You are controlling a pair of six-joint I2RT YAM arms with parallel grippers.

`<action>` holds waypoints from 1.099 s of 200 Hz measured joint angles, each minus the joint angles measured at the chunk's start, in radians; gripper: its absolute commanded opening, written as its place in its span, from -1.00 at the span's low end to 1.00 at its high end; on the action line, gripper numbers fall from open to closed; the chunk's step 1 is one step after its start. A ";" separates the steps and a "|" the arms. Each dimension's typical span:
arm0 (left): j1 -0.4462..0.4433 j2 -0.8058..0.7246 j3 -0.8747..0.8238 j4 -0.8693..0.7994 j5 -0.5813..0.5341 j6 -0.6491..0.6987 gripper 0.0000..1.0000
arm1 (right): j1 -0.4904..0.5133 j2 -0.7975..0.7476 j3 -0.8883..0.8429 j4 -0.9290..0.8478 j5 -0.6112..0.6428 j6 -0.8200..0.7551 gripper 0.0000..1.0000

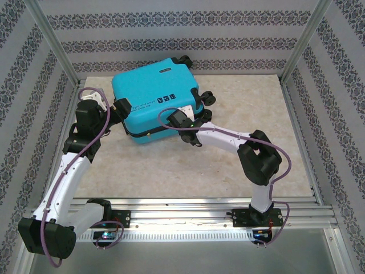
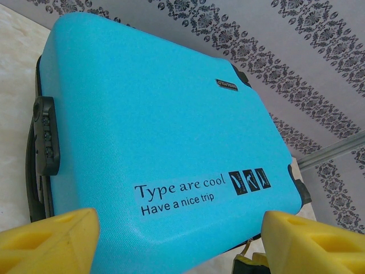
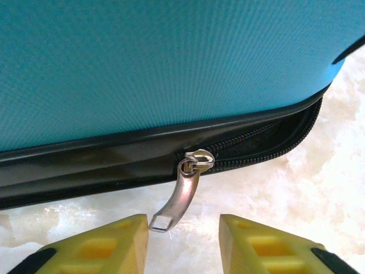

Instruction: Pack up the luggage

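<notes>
The luggage (image 1: pixel 154 100) is a turquoise hard-shell suitcase lying flat at the back left of the table, lid down. My left gripper (image 1: pixel 121 107) is at its left edge, and its yellow fingers (image 2: pixel 51 240) stand wide open in front of the printed shell (image 2: pixel 159 125). My right gripper (image 1: pixel 174 120) is low at the case's front edge. In the right wrist view the silver zipper pull (image 3: pixel 181 194) hangs from the black zipper band (image 3: pixel 85 165). Its tip touches the left finger of the open right gripper (image 3: pixel 183 240). Right of the slider the teeth run apart.
The case's black wheels (image 1: pixel 208 97) point right and its side handle (image 2: pixel 45 134) faces left. Patterned walls and metal posts (image 1: pixel 54 43) close in the marbled tabletop (image 1: pixel 245 108). A metal rail (image 1: pixel 188 208) runs along the near edge.
</notes>
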 measured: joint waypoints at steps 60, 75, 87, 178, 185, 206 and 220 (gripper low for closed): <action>0.000 0.000 0.000 0.000 0.000 0.000 0.51 | -0.008 -0.001 -0.022 0.043 -0.024 -0.005 -0.54; 0.000 0.000 0.000 0.000 0.000 0.000 0.51 | -0.014 -0.001 -0.034 0.050 -0.042 -0.010 -0.59; 0.000 0.000 0.000 0.000 0.000 0.000 0.51 | -0.023 -0.001 -0.045 0.053 -0.058 -0.016 -0.63; 0.000 0.000 0.000 0.000 0.000 0.000 0.50 | -0.061 -0.008 -0.089 0.100 -0.129 -0.043 -0.47; 0.000 0.000 0.000 0.000 0.000 0.000 0.50 | -0.063 -0.008 -0.089 0.102 -0.132 -0.047 -0.54; 0.000 0.000 0.002 -0.001 0.000 0.000 0.50 | -0.080 -0.008 -0.089 0.117 -0.164 -0.070 -0.67; 0.000 0.000 0.008 -0.005 0.000 0.000 0.50 | -0.100 -0.019 -0.110 0.166 -0.211 -0.108 -0.69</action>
